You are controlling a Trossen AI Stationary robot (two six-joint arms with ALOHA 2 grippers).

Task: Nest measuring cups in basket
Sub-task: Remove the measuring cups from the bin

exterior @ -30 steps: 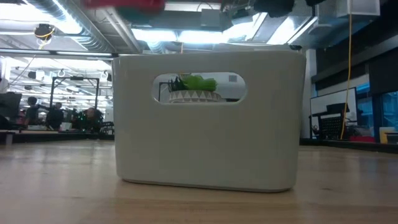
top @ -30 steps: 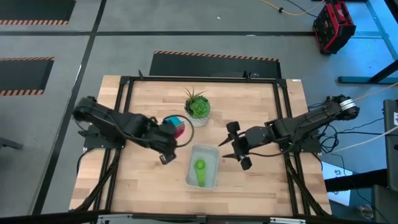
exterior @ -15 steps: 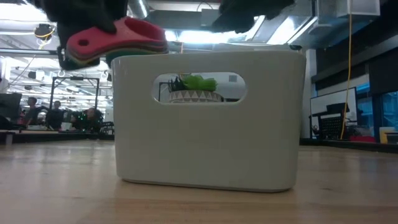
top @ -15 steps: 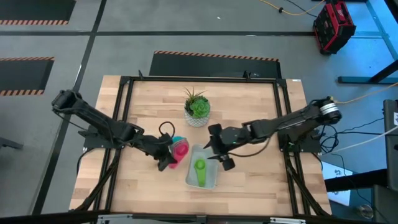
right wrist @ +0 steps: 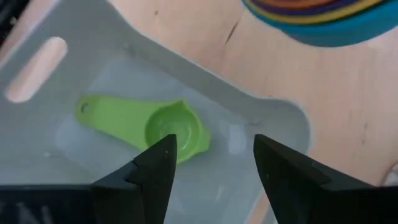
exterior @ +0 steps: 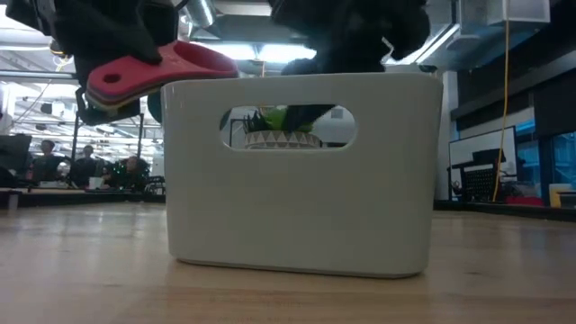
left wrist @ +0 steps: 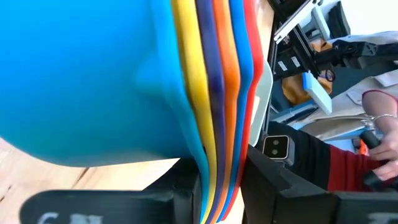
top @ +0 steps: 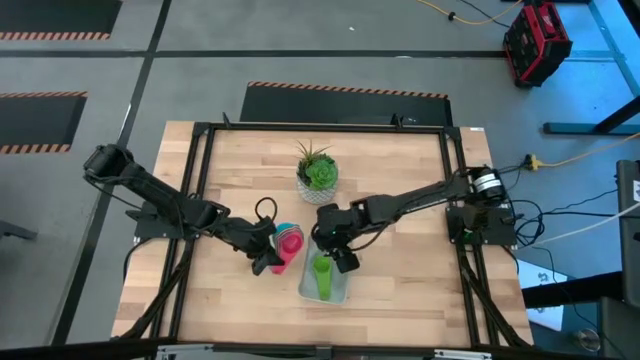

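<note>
High view: right pincer (top: 334, 252), fingers spread and empty, has slid in over the basket (top: 341, 290) above the green cup (top: 322, 277); left pincer (top: 270, 257) still clamps the nested stack (top: 288, 243) beside it.

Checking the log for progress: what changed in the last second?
The right gripper swung in from the table's right and now hangs open over the basket. The left gripper, shut on the cup stack, carried it from near the plant to the basket's left edge. Green cup, basket and plant stayed put.
</note>
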